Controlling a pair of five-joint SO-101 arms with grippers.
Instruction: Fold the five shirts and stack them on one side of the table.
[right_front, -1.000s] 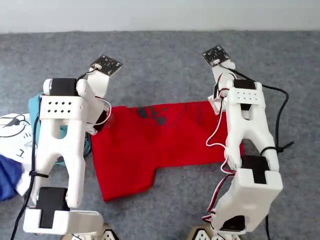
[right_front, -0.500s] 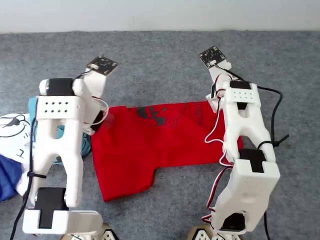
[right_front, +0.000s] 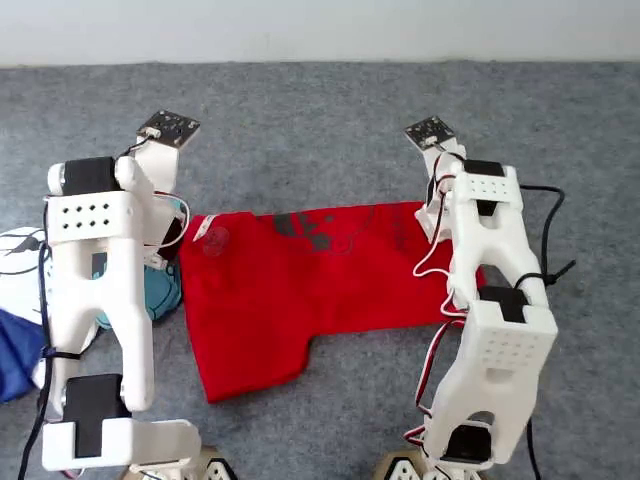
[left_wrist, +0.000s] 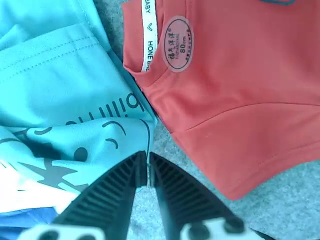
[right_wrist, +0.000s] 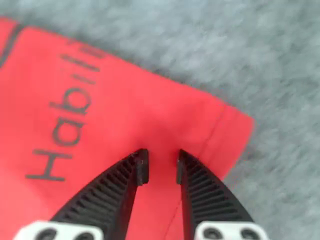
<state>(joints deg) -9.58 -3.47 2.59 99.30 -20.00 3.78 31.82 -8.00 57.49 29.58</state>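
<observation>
- Likely snag first: the left gripper (left_wrist: 147, 172) was all but pressed together with no cloth seen between the jaws. It sat right at the seam where the teal shirt (left_wrist: 55, 85) met the red shirt (right_front: 300, 290). A grab from there could have caught the teal edge with, or instead of, the red one and dragged the heap apart.
- Red shirt lay mid-frame in the high view, flat on the bench (right_front: 330, 120), with one flap sticking down toward the lower centre-left.
- Teal shirt, white shirt (right_front: 20, 265) and blue shirt (right_front: 15, 360) were heaped at the left edge of the frame. The teal one was touching the red shirt's left side, so a stray tug would probably have disturbed them.
- Right gripper (right_wrist: 161, 167) was slightly spread over the red shirt's corner at the right of the high view. Red cloth showed flat in the gap and nothing was pinched.
- It stood so near the hem that closing could have taken only the seam or a single layer, which might slip out on a lift.
- Mismatched holds at the two ends would likely have skewed the fold.
- Versus earlier frames: left arm (right_front: 95, 260) had swung toward the left of the frame and its wrist board had moved left with it. That uncovered the red shirt's left edge and the round sticker (right_front: 213, 238).
- Right arm (right_front: 490, 270) had shifted only a little, with its board ending slightly lower in the frame.
- Red shirt kept the same outline and place.
</observation>
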